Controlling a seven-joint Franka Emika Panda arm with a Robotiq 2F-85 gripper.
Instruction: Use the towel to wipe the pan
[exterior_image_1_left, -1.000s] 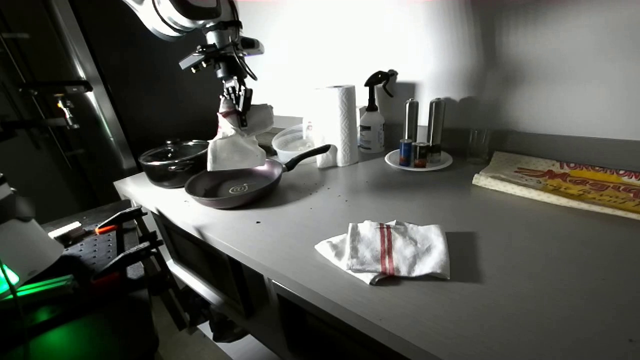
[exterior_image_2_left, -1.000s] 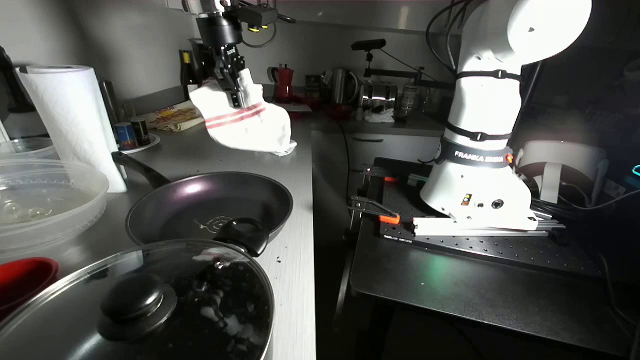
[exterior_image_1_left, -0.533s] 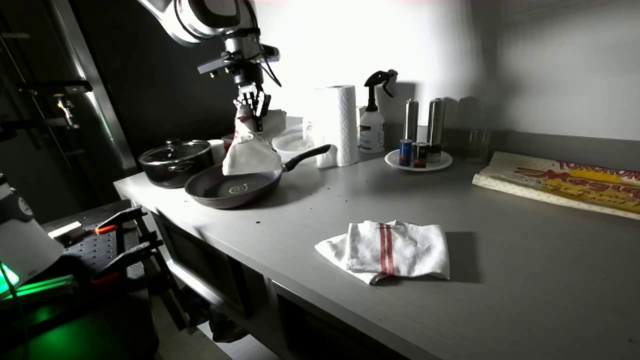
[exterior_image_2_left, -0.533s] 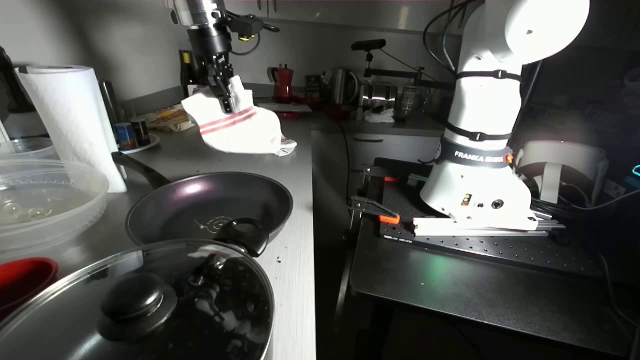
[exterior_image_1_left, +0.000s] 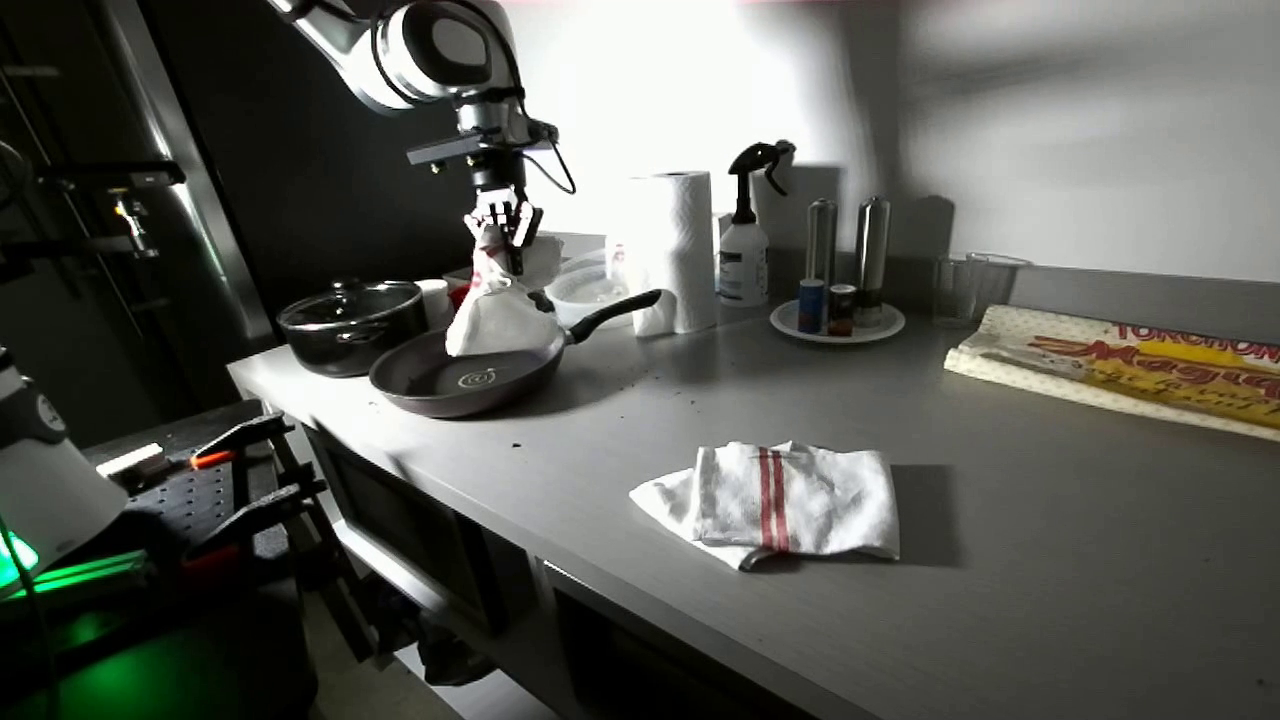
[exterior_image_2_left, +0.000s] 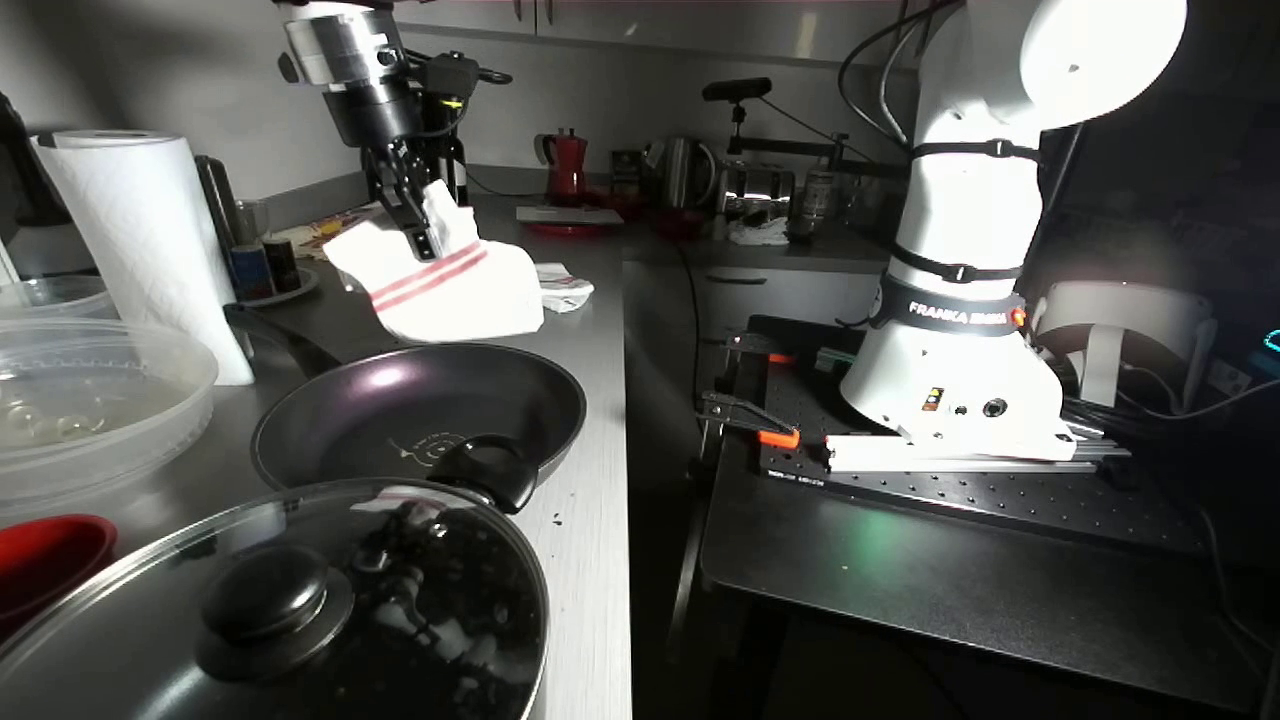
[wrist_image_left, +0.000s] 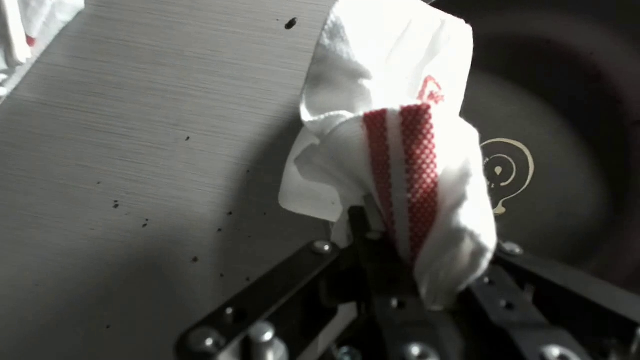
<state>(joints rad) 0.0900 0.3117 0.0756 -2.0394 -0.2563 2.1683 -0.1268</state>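
We see the towel held near the pan

In an exterior view, the fingers are closed tight on the towel; a folded striped cloth lies on the tabletop. In an exterior view, the towel shows above the pan's far rim, a lidded pot nearest us. In the wrist view, we see the towel bunched between the fingers; whether it touches the pan, we cannot tell

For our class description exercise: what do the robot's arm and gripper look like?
The arm is white and rounded, with black straps, black cables and a dark base band lettered FRANKA. A silver section leads to the black gripper, whose angular, jointed linkages carry shiny round screw heads.
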